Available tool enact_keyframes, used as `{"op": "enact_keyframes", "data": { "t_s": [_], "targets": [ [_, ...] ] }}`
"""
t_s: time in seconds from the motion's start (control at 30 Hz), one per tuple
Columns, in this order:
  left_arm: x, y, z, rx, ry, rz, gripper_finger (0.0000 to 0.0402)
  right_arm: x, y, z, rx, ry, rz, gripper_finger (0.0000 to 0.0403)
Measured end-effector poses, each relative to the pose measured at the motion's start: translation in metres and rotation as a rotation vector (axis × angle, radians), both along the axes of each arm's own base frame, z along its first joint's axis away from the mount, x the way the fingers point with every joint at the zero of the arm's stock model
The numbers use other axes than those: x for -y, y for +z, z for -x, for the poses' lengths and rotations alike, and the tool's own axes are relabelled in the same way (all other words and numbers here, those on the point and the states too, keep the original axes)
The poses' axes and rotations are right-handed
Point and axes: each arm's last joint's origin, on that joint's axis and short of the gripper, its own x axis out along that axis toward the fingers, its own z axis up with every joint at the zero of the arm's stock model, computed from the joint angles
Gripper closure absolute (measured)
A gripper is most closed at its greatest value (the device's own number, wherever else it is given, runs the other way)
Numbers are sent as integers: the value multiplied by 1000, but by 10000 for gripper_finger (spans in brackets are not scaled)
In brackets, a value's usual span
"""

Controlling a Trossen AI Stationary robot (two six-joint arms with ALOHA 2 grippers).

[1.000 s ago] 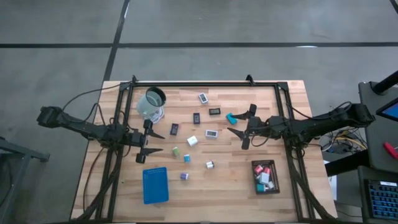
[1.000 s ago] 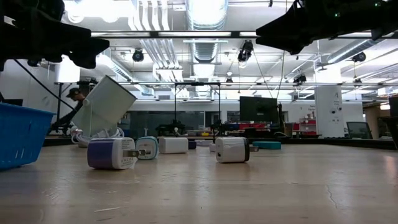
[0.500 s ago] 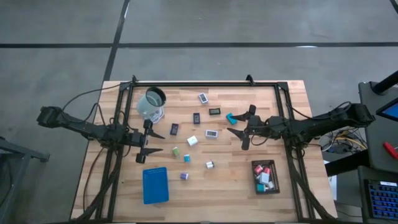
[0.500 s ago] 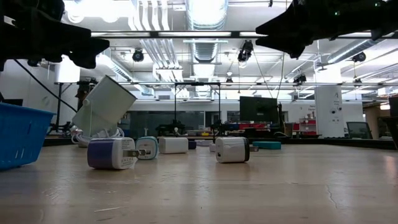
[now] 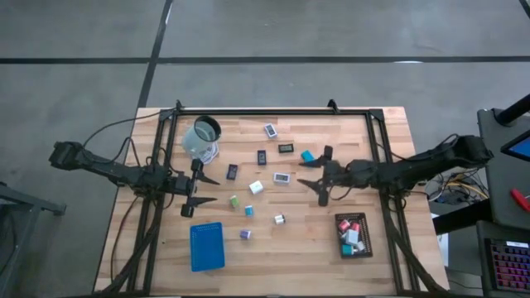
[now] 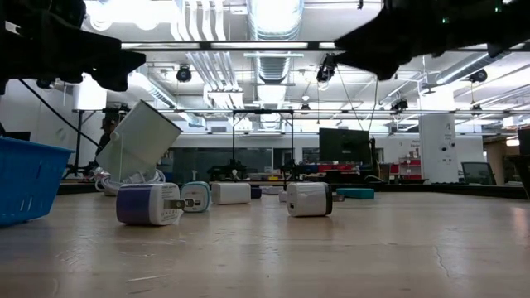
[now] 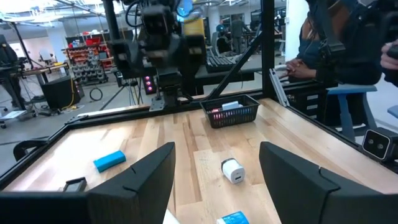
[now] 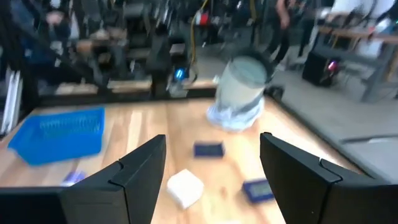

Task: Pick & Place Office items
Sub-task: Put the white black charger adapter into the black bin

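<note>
This was a robotics lab in an open industrial hall — exposed ducts [image 6: 273, 33] and pipes ran under strip lights [image 6: 273, 10] across a bare ceiling, and the floor [image 5: 265, 41] around the wooden table [image 5: 331, 240] was grey concrete with dark lines. Beyond the table stood shelving with red bins [image 7: 87, 53], a dark monitor [image 6: 344, 146] and cables — and a seated person [image 7: 339, 43] worked at a bench nearby.
</note>
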Motion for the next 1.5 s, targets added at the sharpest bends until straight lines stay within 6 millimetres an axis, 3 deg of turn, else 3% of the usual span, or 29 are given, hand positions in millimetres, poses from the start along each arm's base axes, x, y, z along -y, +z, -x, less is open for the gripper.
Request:
{"op": "enact_keyframes", "data": {
  "t_s": [0.47, 0.63, 0.8, 1.13, 1.5],
  "targets": [
    [0, 0, 0, -1, 0, 0, 164, -40, -46, -59, -206, 130, 31, 152],
    [0, 0, 0, -4, 0, -1, 164, -57, -61, -83, -259, 260, 37, 152],
    [0, 0, 0, -4, 0, -1, 164, -64, -76, -97, -305, 270, 53, 152],
    [0, 0, 0, -4, 0, -1, 164, -63, -97, -96, -373, 241, -21, 152],
    [0, -1, 0, -7, 0, -2, 164, -65, -105, -92, -437, 236, -111, 152]
  ]
}}
